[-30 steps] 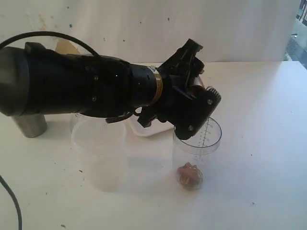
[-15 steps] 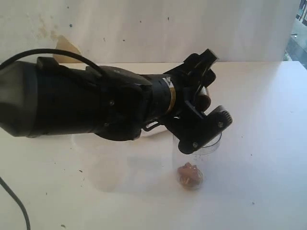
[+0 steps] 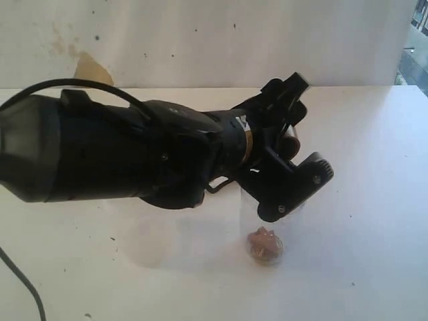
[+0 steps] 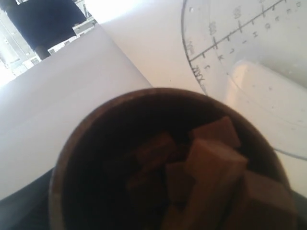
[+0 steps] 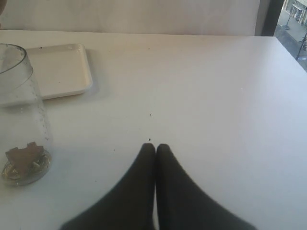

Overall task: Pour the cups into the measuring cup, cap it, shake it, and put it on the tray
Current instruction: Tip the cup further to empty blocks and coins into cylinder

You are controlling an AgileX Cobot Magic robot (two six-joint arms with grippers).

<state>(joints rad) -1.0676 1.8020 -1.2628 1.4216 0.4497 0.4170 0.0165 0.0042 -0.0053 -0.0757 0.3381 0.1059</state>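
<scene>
Above the measuring cup the left gripper is clamped on the wooden cup, one finger on either side. The arm hides most of the measuring cup's wall in the exterior view. From the left wrist, the wooden cup holds brown cubes piled toward the side nearest the measuring cup's rim and printed scale.

On the surface the measuring cup stands upright, with a few pale-brown pieces at its base. The white tray lies flat near it – contact cannot be told. Right gripper: fingertips pressed together, nothing between them, well apart from the measuring cup.
</scene>
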